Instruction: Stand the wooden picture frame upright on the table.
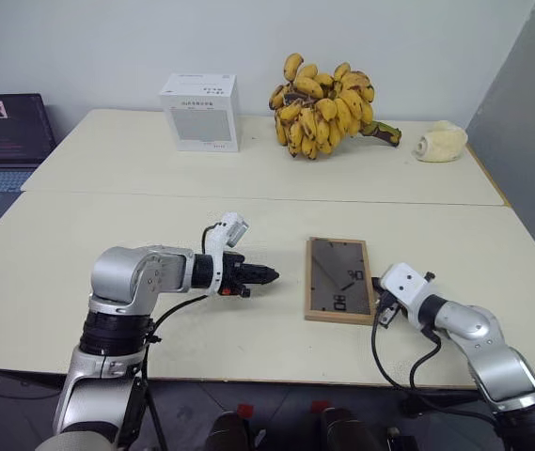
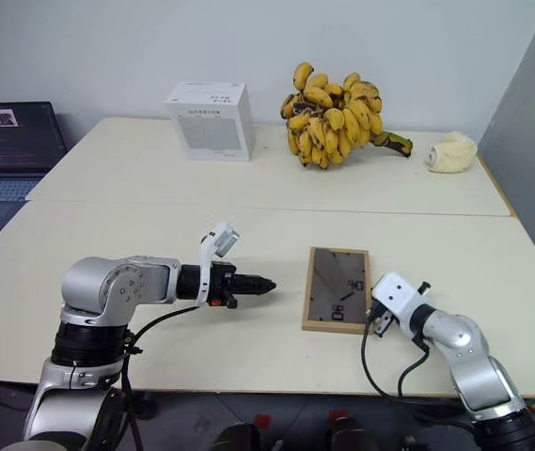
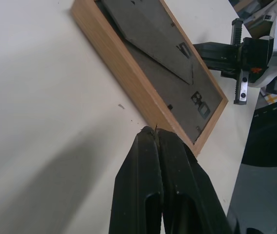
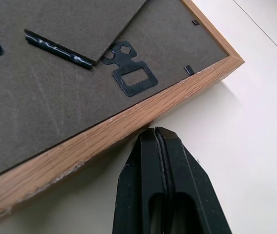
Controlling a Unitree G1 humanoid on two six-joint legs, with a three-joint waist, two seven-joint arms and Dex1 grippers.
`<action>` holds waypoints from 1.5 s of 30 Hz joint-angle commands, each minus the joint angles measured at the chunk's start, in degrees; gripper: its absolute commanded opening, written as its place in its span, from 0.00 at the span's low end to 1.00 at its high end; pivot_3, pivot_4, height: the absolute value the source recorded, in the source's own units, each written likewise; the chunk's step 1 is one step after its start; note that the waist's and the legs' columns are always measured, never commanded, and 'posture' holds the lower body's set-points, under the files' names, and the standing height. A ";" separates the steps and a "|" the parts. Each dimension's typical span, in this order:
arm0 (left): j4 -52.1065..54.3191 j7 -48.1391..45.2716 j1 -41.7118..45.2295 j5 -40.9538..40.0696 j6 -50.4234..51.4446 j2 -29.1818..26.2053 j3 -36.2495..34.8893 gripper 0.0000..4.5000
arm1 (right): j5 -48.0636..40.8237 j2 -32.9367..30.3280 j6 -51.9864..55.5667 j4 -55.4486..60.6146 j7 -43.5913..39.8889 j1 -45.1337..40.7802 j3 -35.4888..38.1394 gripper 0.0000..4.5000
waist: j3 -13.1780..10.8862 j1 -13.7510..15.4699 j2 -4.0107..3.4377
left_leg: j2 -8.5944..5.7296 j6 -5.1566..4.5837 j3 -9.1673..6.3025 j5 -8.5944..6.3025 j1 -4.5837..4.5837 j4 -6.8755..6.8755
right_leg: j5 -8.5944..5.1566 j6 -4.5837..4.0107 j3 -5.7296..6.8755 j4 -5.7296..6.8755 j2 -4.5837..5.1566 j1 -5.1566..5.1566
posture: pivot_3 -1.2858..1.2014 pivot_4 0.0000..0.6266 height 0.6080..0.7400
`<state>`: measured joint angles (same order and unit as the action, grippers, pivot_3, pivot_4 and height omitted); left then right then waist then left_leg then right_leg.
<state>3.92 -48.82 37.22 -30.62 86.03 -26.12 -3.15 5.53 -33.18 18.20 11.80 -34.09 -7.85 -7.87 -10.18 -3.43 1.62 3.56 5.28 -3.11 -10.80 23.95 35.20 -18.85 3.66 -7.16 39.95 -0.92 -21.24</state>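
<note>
The wooden picture frame lies flat on the table, face down. Its dark grey backing and folded prop leg face up. My left gripper is shut and empty. It points across at the frame's left side, a short gap away. In the left wrist view its tips are close to the wooden edge. My right gripper is shut and empty too. It sits at the frame's right side near the front corner, tips against the wooden rim; I cannot tell whether they touch.
A white cardboard box, a big bunch of bananas and a pale roll-shaped object stand along the back of the table. An open laptop is at far left. A grey partition rises at right.
</note>
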 commanded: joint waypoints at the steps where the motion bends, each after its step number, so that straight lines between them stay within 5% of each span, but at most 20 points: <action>1: 0.57 -0.35 0.72 -4.65 5.06 -0.13 -1.05 0.01 | 0.36 -0.29 -1.19 0.22 0.01 -1.47 0.34 0.00 | -0.01 0.03 0.02 | 0.01 0.00 0.00 0.00 0.00 0.00 | 0.04 -0.07 0.00 0.00 0.00 0.00 | 0.52 0.24 1.00; 8: -3.82 4.98 0.05 -8.08 6.47 1.87 -3.71 0.01 | 0.48 -0.63 -1.33 -0.17 -0.43 -2.26 0.20 0.00 | -0.01 0.05 0.02 | 0.01 0.01 -0.01 0.00 -0.01 -0.01 | 0.08 -0.13 0.01 0.00 0.00 0.00 | 0.52 0.24 1.00; 26: -10.10 10.01 1.72 -16.56 6.47 3.12 -3.07 0.84 | 1.98 -0.54 -2.62 -1.05 -0.85 -2.17 -0.67 0.00 | -0.01 0.08 0.02 | 0.00 0.01 -0.01 0.00 -0.01 -0.01 | 0.08 -0.14 0.01 -0.01 0.01 0.00 | 0.52 0.24 1.00; 45: -20.33 22.36 3.57 -21.00 6.47 9.36 -4.33 0.84 | 4.80 6.85 0.07 -1.80 0.65 -5.84 -6.30 0.00 | 0.02 -0.72 0.05 | 0.01 0.02 -0.01 0.01 -0.07 -0.02 | 0.08 -0.13 0.00 0.00 -0.01 0.04 | 0.52 0.24 1.00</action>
<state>-16.08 -27.73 40.25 -50.74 92.26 -17.35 -6.42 10.22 -27.12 17.62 8.11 -33.41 -12.93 -12.64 -10.16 -4.14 1.67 3.58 5.30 -3.12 -10.80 23.87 35.19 -18.78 3.54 -7.16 39.95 -0.92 -21.19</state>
